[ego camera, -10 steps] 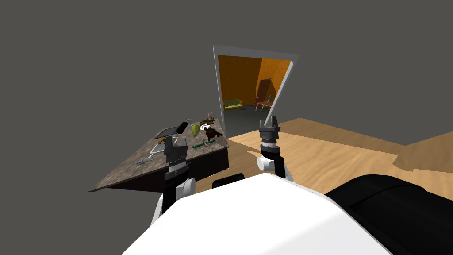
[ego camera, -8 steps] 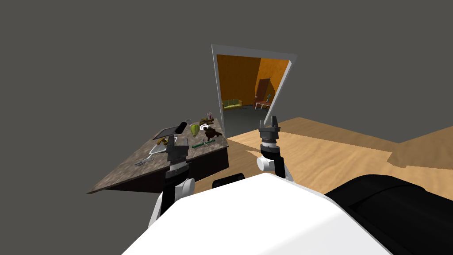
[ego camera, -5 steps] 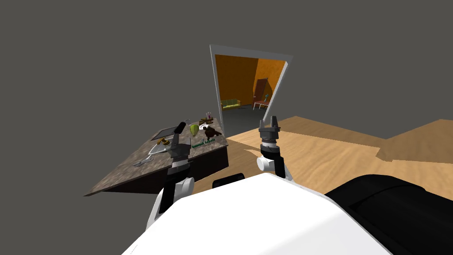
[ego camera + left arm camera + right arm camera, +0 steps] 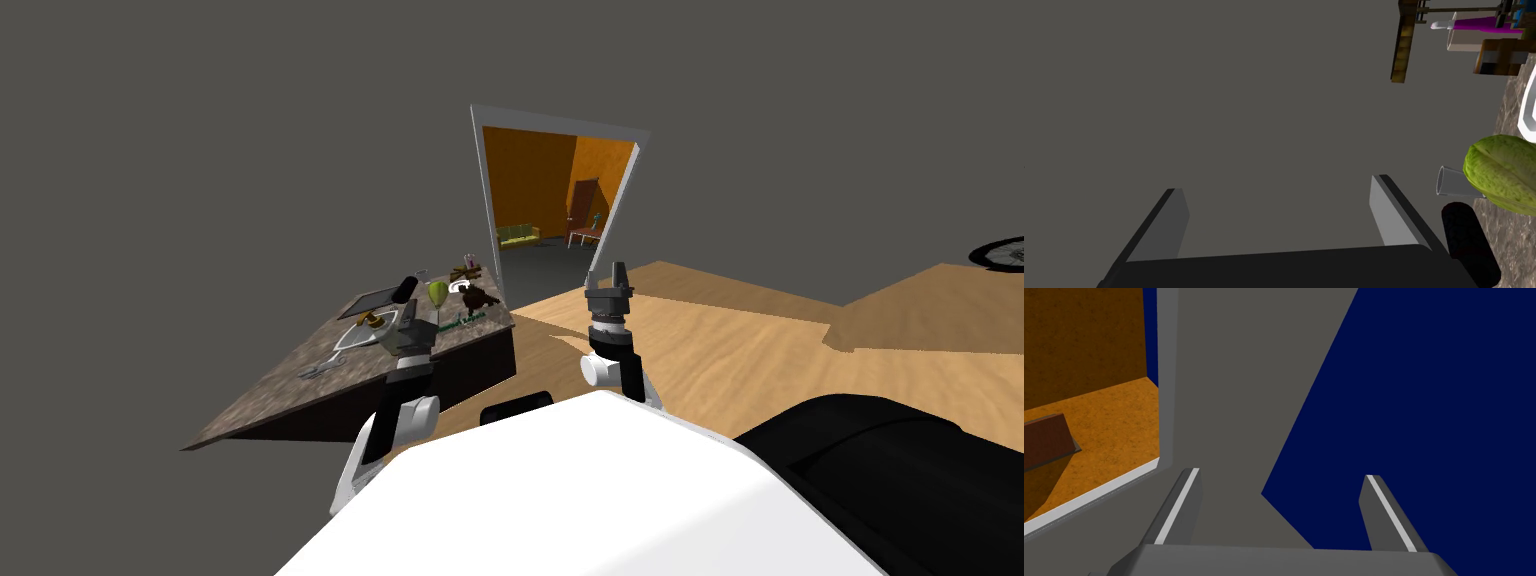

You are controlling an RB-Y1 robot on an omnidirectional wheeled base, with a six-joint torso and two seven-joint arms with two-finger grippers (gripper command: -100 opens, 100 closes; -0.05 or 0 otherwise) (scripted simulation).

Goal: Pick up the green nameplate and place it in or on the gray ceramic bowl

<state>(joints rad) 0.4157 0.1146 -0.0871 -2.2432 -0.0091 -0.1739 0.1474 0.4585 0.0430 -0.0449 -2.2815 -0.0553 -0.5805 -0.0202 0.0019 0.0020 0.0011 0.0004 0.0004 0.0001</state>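
Observation:
The green nameplate (image 4: 461,323) lies flat near the right front edge of the stone-topped table (image 4: 270,400). A pale grey bowl (image 4: 353,340) sits further left on the table, partly hidden by my left gripper (image 4: 409,316). That gripper hovers over the table between bowl and nameplate. In the left wrist view the left gripper (image 4: 1276,182) is open and holds nothing, facing a grey wall. My right gripper (image 4: 609,270) is raised over the wooden floor by the doorway, and the right gripper (image 4: 1281,474) is open and holds nothing.
A yellow-green fruit (image 4: 1504,172), a black cylinder (image 4: 1469,242) and a small glass (image 4: 1453,182) stand just beyond the left gripper. A dark tablet (image 4: 375,300), a brown figure (image 4: 481,298), a white dish (image 4: 462,286) and a wrench (image 4: 318,370) also lie on the table. An open doorway (image 4: 545,215) stands behind it.
My left gripper has moved forward and to the right over the table, toward the fruit. The head view has swung a little; a dark round thing came in at the right edge.

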